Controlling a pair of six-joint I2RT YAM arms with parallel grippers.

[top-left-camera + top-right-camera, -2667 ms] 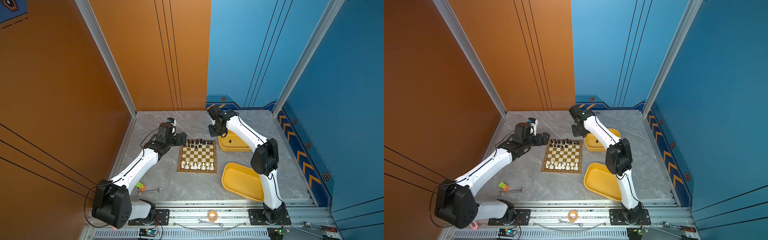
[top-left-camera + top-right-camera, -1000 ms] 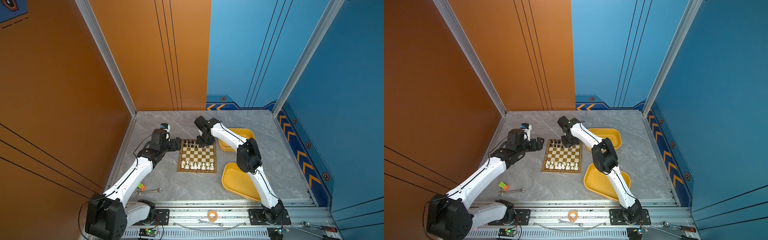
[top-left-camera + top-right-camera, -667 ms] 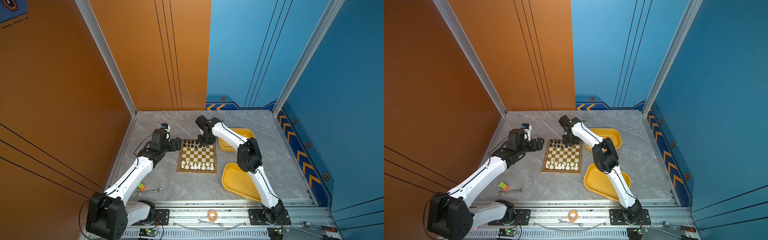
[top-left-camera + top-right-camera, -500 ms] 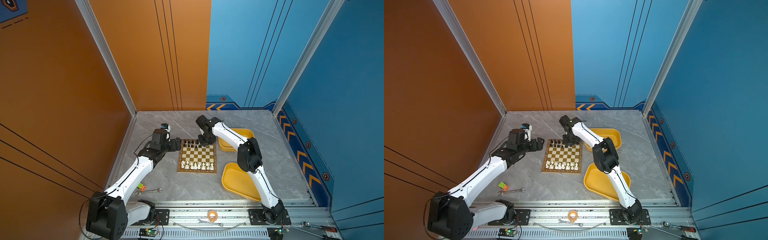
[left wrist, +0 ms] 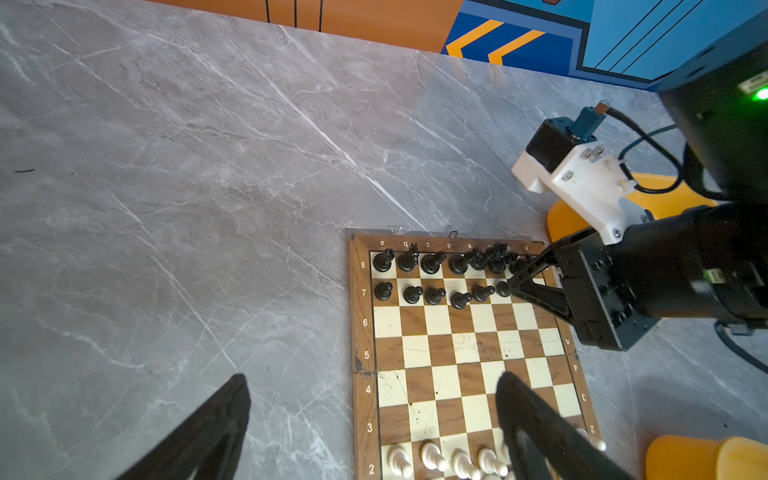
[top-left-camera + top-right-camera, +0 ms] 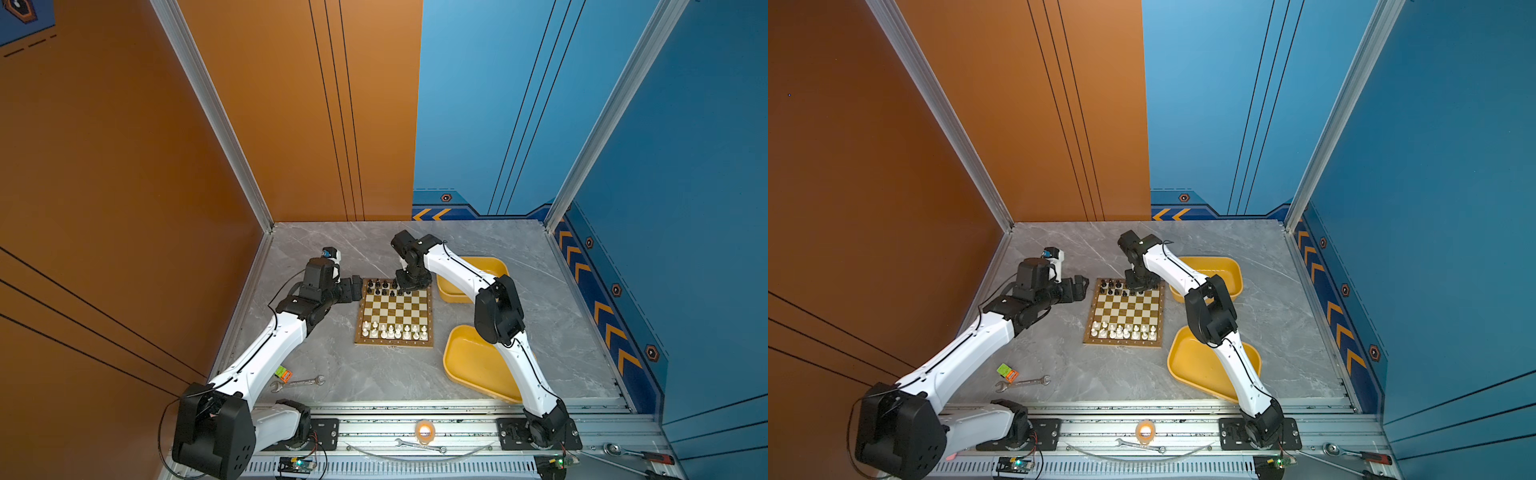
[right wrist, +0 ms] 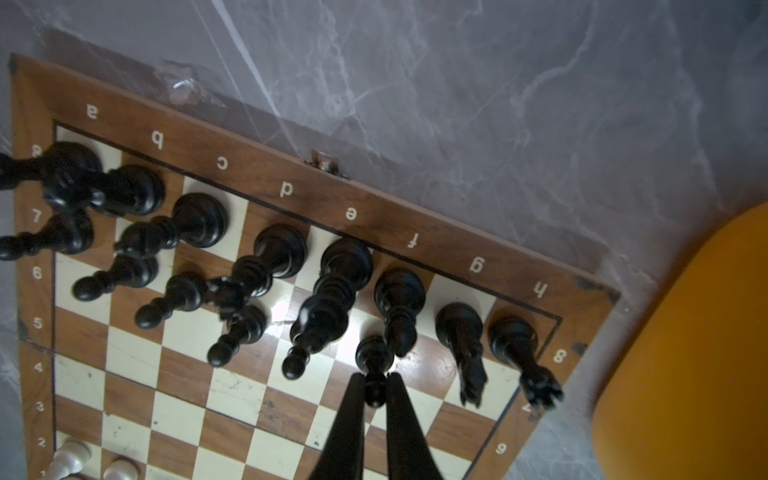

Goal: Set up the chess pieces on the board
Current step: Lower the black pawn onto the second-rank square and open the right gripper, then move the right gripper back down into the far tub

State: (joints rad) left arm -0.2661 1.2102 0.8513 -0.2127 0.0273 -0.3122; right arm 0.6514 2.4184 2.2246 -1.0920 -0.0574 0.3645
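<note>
Overall, the cell is boxed in by tall orange panels (image 6: 124, 166) on the left and far left and by blue panels (image 6: 685, 166) on the far right and right, with silver posts at the corners. Its floor is a grey marbled counter (image 6: 374, 374), edged on the near side by a metal rail (image 6: 457, 419) that carries both arm bases.

The left arm (image 6: 270, 340) stretches toward the far left corner of the board (image 6: 395, 309), and the left jaws stand wide and empty just beside that corner. The right arm (image 6: 1175, 266) bends in from the right over the board's far edge.

A far tray (image 6: 492, 270) and a near tray (image 6: 465, 361), both yellow, lie right of the board. The board lies flat mid-counter, with white pieces (image 6: 395, 330) in its two near rows and black pieces (image 6: 380, 286) in its two far rows. A wrench (image 6: 297, 382) and a small coloured block (image 6: 284, 373) lie near left.

The right jaws are narrow, pinching the head of a black pawn (image 7: 374, 357) that stands upright in the pawn row. Whether its base touches the square cannot be told.
</note>
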